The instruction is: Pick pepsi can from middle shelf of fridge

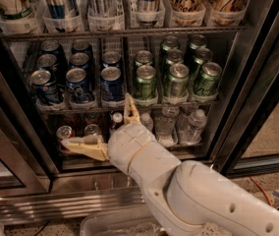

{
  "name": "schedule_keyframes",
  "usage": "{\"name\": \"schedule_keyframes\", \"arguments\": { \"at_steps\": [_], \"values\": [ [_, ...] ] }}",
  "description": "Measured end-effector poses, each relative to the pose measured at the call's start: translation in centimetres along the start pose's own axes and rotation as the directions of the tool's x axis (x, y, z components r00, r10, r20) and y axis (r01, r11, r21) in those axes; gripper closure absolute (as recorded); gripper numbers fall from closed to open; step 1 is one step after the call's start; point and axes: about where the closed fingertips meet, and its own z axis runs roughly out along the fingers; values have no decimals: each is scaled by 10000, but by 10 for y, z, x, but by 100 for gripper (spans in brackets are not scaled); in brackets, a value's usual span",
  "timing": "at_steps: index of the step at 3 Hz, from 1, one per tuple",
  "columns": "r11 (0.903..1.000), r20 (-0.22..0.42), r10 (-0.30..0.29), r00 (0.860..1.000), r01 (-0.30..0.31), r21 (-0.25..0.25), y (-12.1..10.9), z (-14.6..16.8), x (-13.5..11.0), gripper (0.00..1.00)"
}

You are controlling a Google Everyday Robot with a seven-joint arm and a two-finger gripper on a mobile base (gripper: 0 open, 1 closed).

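**REACH STAGE: CLAW BELOW TARGET ROW**

The fridge (41,203) stands open; its middle shelf (56,109) carries blue cans at left and green cans (145,81) at right. The claw (96,119) is spread wide and empty; one finger lies before the red cans (65,132) below; the other points up just beneath the pepsi can (112,85), which stands untouched in the front row. Judged step: approach; next, raise and turn the claw to straddle that can without nudging its neighbours.

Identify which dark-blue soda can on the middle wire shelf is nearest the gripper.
The front dark-blue soda can beside the green cans, just above the open gripper.
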Motion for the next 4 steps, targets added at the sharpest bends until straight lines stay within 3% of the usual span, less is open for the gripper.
{"name": "schedule_keyframes", "arguments": {
  "at_steps": [1,2,4],
  "values": [
    [9962,-145,763,9970,-756,444,3,16,30,0],
    [9937,-279,831,9961,-807,784,-6,16,36,0],
    [9955,-96,837,9964,-832,454,-4,19,40,0]
  ]
}}
